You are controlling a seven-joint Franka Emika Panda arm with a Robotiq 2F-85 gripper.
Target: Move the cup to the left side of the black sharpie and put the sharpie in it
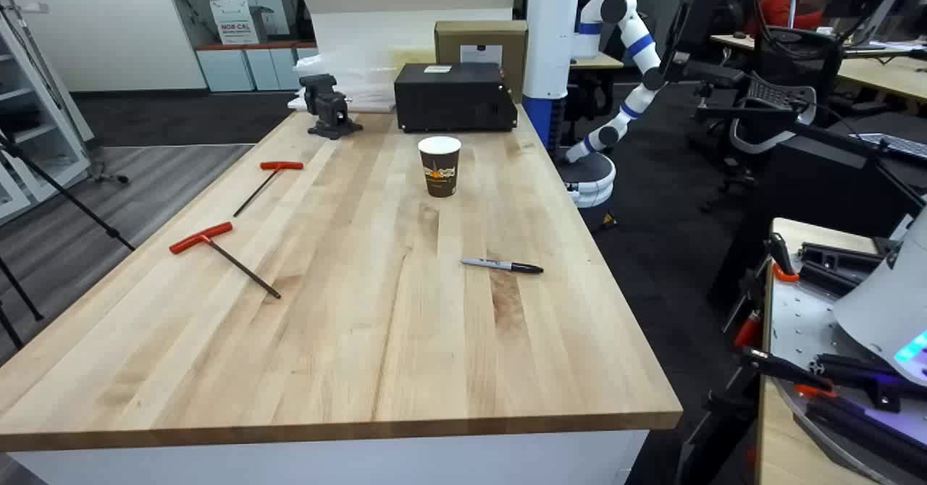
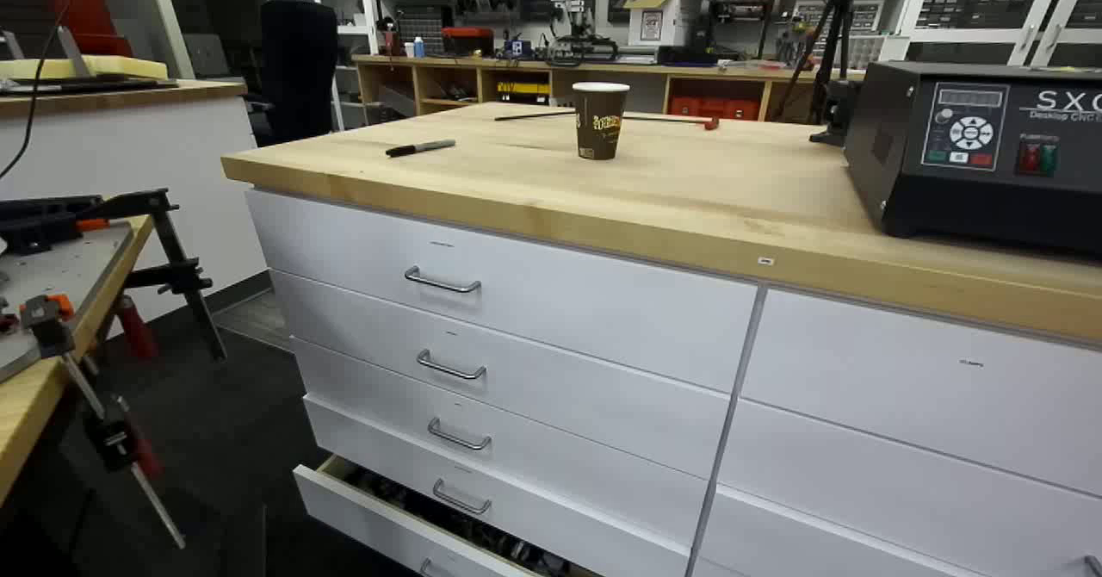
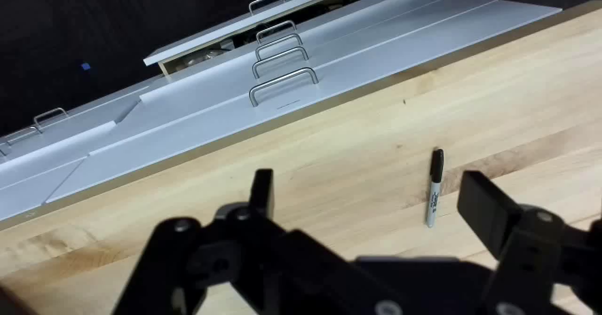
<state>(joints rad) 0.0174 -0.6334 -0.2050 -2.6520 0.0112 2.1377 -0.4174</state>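
Note:
The cup (image 1: 439, 174), dark brown with a white rim, stands upright on the wooden table; I also see the cup (image 2: 600, 125) in an exterior view beside the T-handle tools' shafts. The black sharpie (image 1: 501, 265), grey-bodied with a black cap, lies flat on the tabletop, apart from the cup. In the wrist view the sharpie (image 3: 434, 188) appears below and between the fingers, closer to the right-hand one. My gripper (image 3: 369, 185) hangs above the table with its fingers wide apart and nothing between them. The cup is out of the wrist view, and only one exterior view shows the gripper.
Two red T-handle tools (image 1: 203, 237) lie along one side of the wooden table (image 1: 347, 369). A small black vise (image 1: 329, 108) and a black control box (image 1: 456, 98) stand at an end. Beneath the tabletop a drawer (image 2: 413, 521) is pulled out. Clamps (image 1: 786, 365) hold the robot's stand.

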